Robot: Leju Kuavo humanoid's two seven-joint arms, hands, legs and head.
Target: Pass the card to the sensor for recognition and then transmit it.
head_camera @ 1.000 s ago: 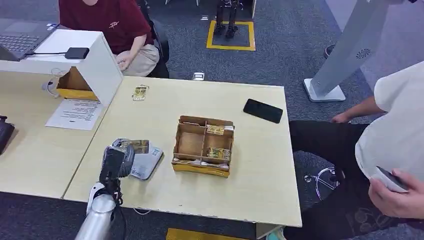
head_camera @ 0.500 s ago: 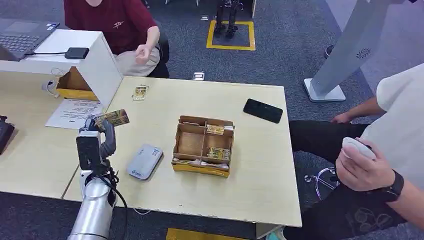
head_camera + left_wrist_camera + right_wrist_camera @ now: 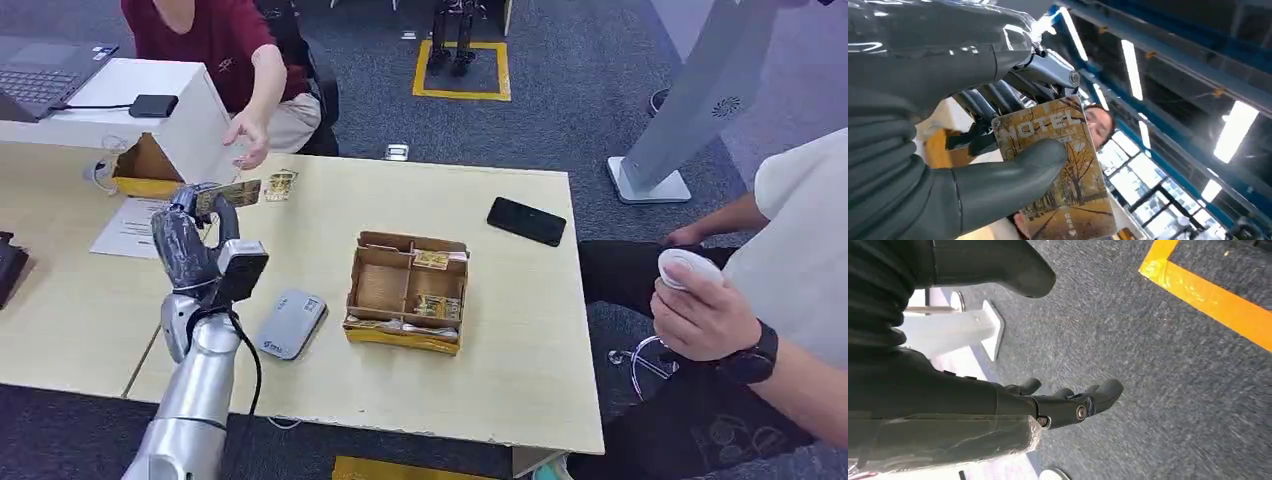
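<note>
Left wrist: golden tree-printed card (image 3: 1058, 170).

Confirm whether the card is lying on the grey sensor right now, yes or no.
No: the left robot hand holds the yellow printed card up in the air, well away from the flat grey card sensor on the table.

You'll see the card (image 3: 228, 195), gold with an autumn-tree print and "HOTEL" lettering, pinched in the left hand (image 3: 195, 240) above the tabletop (image 3: 520, 330), the grey sensor (image 3: 290, 323) lying flat below.
</note>
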